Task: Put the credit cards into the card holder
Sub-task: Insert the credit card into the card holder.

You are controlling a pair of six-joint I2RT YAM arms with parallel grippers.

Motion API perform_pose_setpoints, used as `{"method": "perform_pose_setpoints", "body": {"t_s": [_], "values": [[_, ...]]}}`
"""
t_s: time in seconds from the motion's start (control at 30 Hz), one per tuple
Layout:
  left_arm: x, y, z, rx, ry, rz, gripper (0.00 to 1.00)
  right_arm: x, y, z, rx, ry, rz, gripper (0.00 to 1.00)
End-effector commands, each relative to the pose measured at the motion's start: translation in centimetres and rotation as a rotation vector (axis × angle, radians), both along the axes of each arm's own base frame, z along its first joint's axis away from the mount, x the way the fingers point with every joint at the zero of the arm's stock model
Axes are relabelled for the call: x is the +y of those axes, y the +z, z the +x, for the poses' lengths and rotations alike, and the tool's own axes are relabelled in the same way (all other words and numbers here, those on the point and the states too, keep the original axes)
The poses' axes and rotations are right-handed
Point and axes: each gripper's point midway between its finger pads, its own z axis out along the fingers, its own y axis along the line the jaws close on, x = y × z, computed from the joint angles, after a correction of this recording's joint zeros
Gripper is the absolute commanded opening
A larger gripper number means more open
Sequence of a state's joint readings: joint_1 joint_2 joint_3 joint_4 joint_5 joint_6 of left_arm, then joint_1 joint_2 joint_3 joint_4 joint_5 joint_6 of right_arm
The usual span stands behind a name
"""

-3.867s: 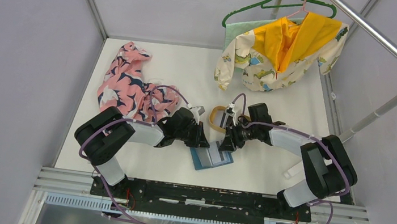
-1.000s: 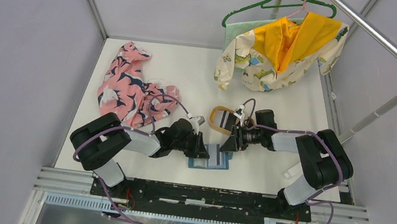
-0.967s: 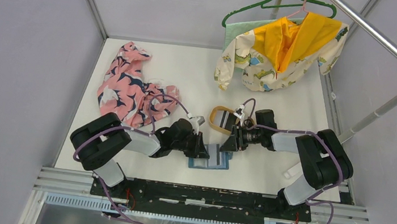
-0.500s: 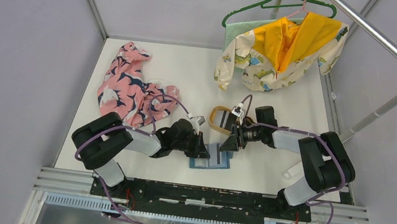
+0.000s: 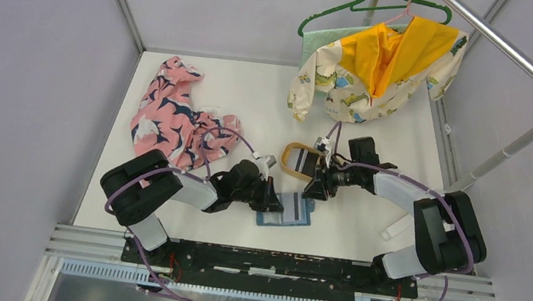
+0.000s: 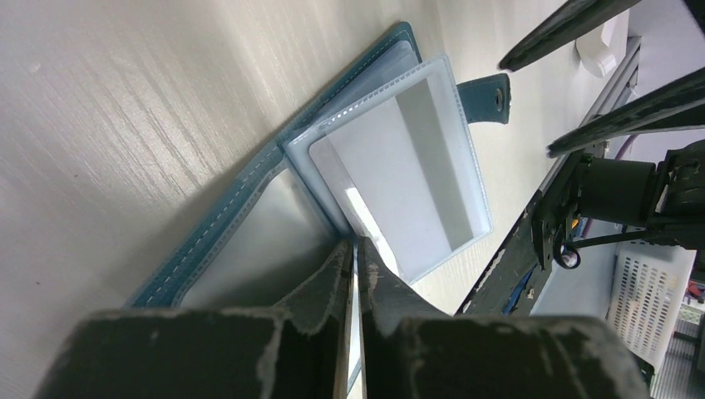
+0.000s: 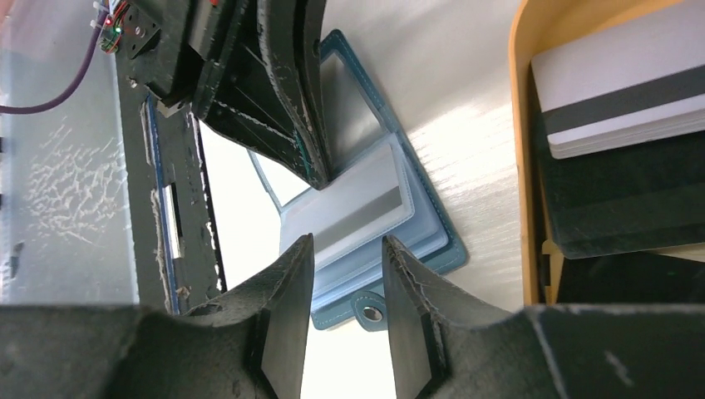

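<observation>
The teal card holder (image 5: 285,211) lies open near the table's front, between my two grippers. My left gripper (image 5: 270,198) is shut on one of its clear sleeves; in the left wrist view the gripper (image 6: 356,246) pinches the sleeve's inner edge. A pale card (image 6: 409,166) with a grey stripe sits in a sleeve and also shows in the right wrist view (image 7: 359,208). My right gripper (image 7: 347,251) is open and empty, just above the holder's tab side (image 5: 313,191). More credit cards lie in the wooden tray: a pale striped one (image 7: 625,83) and a black one (image 7: 632,199).
The tan oval wooden tray (image 5: 287,153) stands just behind the holder. A pink patterned cloth (image 5: 175,116) lies at the back left. A dinosaur-print garment (image 5: 374,64) hangs from a rail at the back right. A white object (image 5: 395,229) lies by the right arm.
My right gripper has drawn back a little from the card holder toward the tray, open. The holder has shifted slightly. My left gripper keeps its pinch.
</observation>
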State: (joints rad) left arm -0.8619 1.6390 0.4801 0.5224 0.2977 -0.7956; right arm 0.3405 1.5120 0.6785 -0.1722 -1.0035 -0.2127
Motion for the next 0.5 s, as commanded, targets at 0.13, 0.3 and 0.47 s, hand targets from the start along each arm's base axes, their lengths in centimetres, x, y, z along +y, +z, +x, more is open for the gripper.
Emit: {"method": "perform_pose_setpoints", "body": {"t_s": [0.13, 0.3, 0.47], "values": [[2.0, -3.3, -0.9, 0.052, 0.035, 0.111, 0.12, -0.1, 2.2, 0.4, -0.161, 0.077, 0.04, 0.41], [2.1, -3.4, -0.9, 0.052, 0.036, 0.112, 0.12, -0.2, 1.1, 0.0, -0.113, 0.091, 0.015, 0.25], [1.9, -3.3, -0.8, 0.052, 0.031, 0.108, 0.12, -0.2, -0.3, 0.0, -0.108, 0.092, -0.048, 0.18]]}}
